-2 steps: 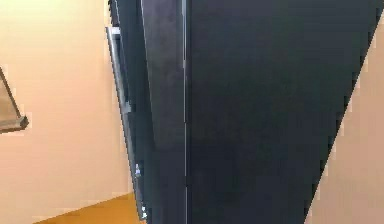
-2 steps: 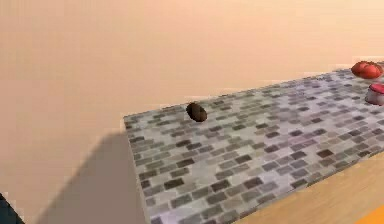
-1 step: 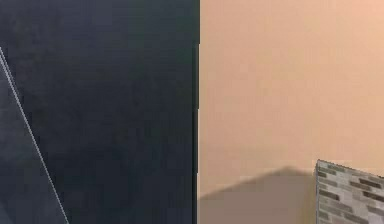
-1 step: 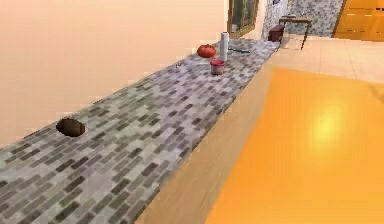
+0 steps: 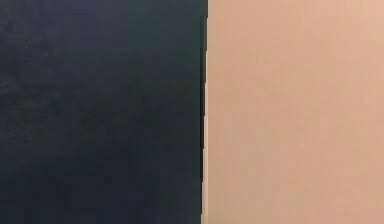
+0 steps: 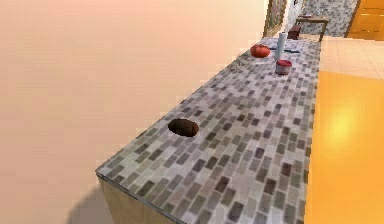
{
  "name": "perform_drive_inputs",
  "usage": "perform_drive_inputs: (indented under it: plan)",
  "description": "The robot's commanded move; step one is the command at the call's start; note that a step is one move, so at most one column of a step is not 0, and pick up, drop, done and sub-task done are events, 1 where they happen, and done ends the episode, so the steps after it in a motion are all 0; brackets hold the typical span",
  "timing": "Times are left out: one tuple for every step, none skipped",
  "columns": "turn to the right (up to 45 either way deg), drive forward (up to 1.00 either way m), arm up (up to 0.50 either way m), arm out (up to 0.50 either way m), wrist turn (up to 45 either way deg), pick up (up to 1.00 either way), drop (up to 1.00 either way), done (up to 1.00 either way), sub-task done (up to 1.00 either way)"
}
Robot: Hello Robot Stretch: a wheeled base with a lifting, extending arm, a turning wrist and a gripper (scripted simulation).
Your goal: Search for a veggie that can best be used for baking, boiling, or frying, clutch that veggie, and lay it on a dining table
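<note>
In the forward view a dark panel (image 5: 100,110) is standing left of a peach wall (image 5: 295,110). In the arm side view a dark brown oval (image 6: 183,127), potato-like, is lying on a grey tiled counter (image 6: 250,160) near its wall-side edge, its long axis running across the picture. Farther along, a red round thing (image 6: 260,50) and a small red cup (image 6: 284,66) are sitting; rightmost, orange floor (image 6: 345,130) is showing. I cannot tell the gripper's state.

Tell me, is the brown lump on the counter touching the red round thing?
Apart. The arm side view shows bare counter between the brown lump and the red round thing.
</note>
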Motion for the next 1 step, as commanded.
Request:
perform_drive_inputs:
  plan:
    - [0.0, 0.0, 0.5, 0.0, 0.0, 0.0, 0.0, 0.0, 0.0]
